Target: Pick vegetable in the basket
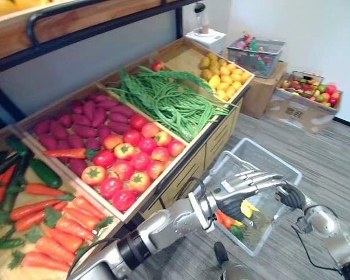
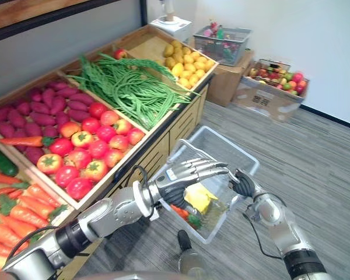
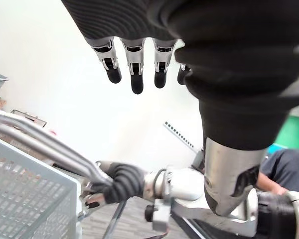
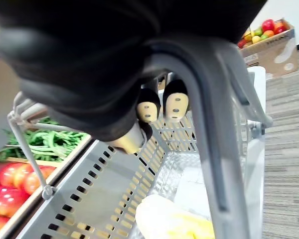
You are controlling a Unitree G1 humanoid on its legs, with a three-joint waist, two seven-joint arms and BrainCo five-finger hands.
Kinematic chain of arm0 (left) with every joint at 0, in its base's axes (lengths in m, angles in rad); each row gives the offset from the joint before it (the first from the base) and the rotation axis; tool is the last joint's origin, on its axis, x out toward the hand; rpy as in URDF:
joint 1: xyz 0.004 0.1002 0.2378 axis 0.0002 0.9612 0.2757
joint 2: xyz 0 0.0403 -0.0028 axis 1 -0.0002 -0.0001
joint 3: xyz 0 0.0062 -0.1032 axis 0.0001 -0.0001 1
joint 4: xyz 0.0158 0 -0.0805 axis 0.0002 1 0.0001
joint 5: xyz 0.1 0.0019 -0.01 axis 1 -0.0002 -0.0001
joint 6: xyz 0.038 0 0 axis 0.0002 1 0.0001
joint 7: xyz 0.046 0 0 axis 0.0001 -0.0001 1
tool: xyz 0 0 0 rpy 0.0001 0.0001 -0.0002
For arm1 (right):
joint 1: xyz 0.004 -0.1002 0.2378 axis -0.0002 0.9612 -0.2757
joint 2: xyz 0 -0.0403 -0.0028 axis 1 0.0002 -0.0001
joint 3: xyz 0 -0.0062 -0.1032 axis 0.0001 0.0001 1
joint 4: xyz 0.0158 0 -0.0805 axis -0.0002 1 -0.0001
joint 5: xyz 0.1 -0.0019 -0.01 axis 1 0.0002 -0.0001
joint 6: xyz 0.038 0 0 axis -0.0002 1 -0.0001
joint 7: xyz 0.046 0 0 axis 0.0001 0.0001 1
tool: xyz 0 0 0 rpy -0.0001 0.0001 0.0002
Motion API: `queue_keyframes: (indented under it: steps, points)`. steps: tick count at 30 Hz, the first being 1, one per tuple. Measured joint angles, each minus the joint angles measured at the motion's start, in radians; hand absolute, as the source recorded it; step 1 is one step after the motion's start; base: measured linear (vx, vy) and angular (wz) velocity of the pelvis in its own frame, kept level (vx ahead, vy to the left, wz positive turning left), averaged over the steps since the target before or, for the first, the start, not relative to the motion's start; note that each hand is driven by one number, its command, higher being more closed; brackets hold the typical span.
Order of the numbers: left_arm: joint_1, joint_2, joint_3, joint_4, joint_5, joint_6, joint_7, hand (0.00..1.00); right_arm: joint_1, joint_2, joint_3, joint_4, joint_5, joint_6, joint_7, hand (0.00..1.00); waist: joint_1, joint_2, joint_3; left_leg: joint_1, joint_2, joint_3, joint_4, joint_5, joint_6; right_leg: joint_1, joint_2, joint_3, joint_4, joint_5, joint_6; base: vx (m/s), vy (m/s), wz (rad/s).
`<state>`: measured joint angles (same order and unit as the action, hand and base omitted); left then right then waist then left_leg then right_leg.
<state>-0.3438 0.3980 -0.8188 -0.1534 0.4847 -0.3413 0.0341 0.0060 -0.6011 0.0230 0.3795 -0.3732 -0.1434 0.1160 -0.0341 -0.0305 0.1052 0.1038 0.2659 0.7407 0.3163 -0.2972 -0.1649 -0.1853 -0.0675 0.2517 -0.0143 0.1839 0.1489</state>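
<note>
A small orange carrot (image 2: 178, 212) with a green top lies in the pale plastic basket (image 2: 219, 143). A yellow vegetable (image 2: 199, 197) sits just at its 1 o'clock. The left hand (image 2: 189, 172) hovers over them, fingers straight and empty. At 3 o'clock, the right hand (image 2: 245, 182) is clenched on the basket handle (image 4: 209, 149).

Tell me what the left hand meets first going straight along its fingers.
Likely the right hand, curled on the basket handle; the left hand may pass just above it.

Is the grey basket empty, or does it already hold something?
Not empty. A yellow item, a carrot and something green lie on the bottom of the basket.
</note>
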Motion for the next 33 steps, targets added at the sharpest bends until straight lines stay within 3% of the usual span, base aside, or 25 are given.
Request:
queue_keyframes:
  steps: [4,7,12,15,19,22,28,33]
  points:
    - [0.071,0.069,0.016,-0.112,-0.051,-0.001,-0.01,0.0,0.036,0.078,-0.123,0.134,-0.021,0.052,-0.049,1.0,0.024,-0.001,-0.008,-0.06,-0.006,-0.128,-0.003,0.025,0.019,0.028,-0.037,-0.119,-0.005,-0.015,-0.009,-0.02,-0.02,0.89]
    - [0.159,0.103,0.101,-0.159,-0.08,-0.004,-0.011,0.0,0.067,0.153,-0.225,0.241,-0.019,0.067,-0.108,1.0,0.038,-0.015,-0.039,-0.109,-0.038,-0.235,-0.043,0.065,0.033,0.048,-0.074,-0.219,-0.028,-0.018,-0.013,0.0,-0.026,1.03]
    - [0.384,0.081,0.447,-0.253,-0.164,0.005,0.036,0.0,0.08,0.238,-0.37,0.458,0.013,0.075,-0.175,1.0,0.042,-0.026,-0.059,-0.157,-0.102,-0.422,-0.128,0.138,0.052,0.105,-0.123,-0.388,-0.056,-0.035,-0.011,0.02,-0.02,1.04]
    - [0.474,-0.013,0.628,-0.28,-0.171,0.025,0.1,0.0,0.09,0.271,-0.402,0.561,0.039,0.078,-0.2,1.0,0.065,-0.032,-0.069,-0.179,-0.127,-0.482,-0.169,0.174,0.055,0.109,-0.137,-0.446,-0.056,-0.042,-0.011,0.01,-0.008,0.64]
    - [0.551,-0.183,0.835,-0.281,-0.205,0.043,0.208,0.0,0.101,0.316,-0.456,0.674,0.057,0.081,-0.213,1.0,0.076,-0.038,-0.079,-0.209,-0.15,-0.587,-0.226,0.23,0.06,0.128,-0.15,-0.548,-0.055,-0.056,-0.009,0.01,-0.015,0.76]
    - [0.583,-0.266,0.974,-0.26,-0.201,0.07,0.293,0.0,0.116,0.355,-0.527,0.743,0.092,0.081,-0.244,1.0,0.08,-0.043,-0.096,-0.222,-0.158,-0.658,-0.281,0.272,0.05,0.14,-0.15,-0.625,-0.051,-0.076,-0.01,0.0,-0.02,0.68]
    - [0.594,-0.401,1.227,-0.165,-0.207,0.119,0.455,0.0,0.128,0.399,-0.589,0.784,0.157,0.08,-0.281,1.0,0.098,-0.048,-0.101,-0.222,-0.165,-0.74,-0.355,0.343,0.053,0.154,-0.147,-0.708,-0.051,-0.083,-0.009,0.0,-0.017,0.44]
    - [0.62,-0.429,1.362,-0.081,-0.204,0.16,0.564,0.0,0.14,0.444,-0.607,0.783,0.17,0.079,-0.295,1.0,0.103,-0.069,-0.118,-0.224,-0.167,-0.775,-0.387,0.367,0.059,0.16,-0.147,-0.741,-0.051,-0.088,-0.006,-0.03,-0.006,0.21]
